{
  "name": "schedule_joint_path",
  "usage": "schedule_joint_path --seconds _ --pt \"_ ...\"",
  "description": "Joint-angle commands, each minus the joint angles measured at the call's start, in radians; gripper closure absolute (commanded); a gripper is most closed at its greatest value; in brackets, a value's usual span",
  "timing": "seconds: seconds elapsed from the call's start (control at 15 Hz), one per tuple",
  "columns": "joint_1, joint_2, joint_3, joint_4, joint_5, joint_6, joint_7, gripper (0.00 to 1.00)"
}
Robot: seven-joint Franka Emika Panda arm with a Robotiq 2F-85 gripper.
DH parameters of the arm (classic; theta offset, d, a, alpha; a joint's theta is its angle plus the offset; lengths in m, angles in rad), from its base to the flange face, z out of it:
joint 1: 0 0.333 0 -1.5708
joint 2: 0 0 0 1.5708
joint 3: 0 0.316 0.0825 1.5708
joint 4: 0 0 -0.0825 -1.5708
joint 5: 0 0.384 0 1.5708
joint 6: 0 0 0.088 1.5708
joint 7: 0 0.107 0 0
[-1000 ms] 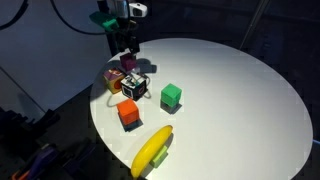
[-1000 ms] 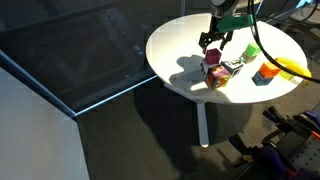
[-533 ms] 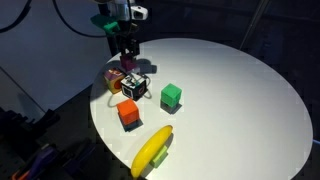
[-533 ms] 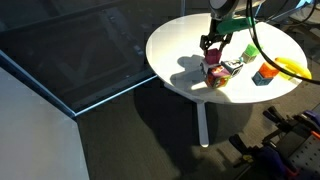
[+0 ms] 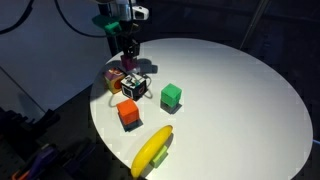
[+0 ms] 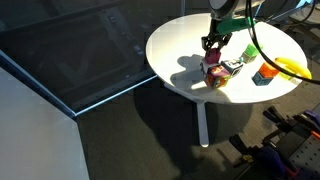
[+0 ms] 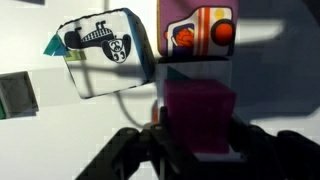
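The round white table carries everything. In an exterior view, the work sits at about ten o'clock on its top, close to the rim. The banana is the biggest piece and lies at seven o'clock, well apart from me. The green cube stands alone toward the middle, with the orange cube at its eight o'clock.

My pincer hangs over the tight cluster beyond them and points straight down. In the wrist view it looks clenched on the magenta block, which fills the gap between my two dark fingers. From that block, the white cube with the black print is at ten o'clock. The orange-and-purple cube is at twelve o'clock, lower than the block. The block is over another cube, but I cannot tell whether its underside is resting on it.

I judge the step in hand to be the grasp itself: the block is pinched and the neighbours are lower than it. The next move calls for a straight vertical path, with my fingers kept square to the block's faces. Any sideways drift toward twelve or ten o'clock would carry the block over the two lower cubes.
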Motion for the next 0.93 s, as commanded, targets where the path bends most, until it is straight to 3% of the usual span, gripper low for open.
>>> schedule_joint_path --seconds 0.0,0.6,0.87 --pt "0.008 -0.040 -0.016 0.004 -0.030 -0.060 0.028 0.71" --pt "-0.010 -0.149 -0.044 -0.042 -0.082 -0.184 0.014 0.71" --pt "-0.040 -0.199 -0.058 -0.094 -0.083 -0.165 -0.010 0.71"
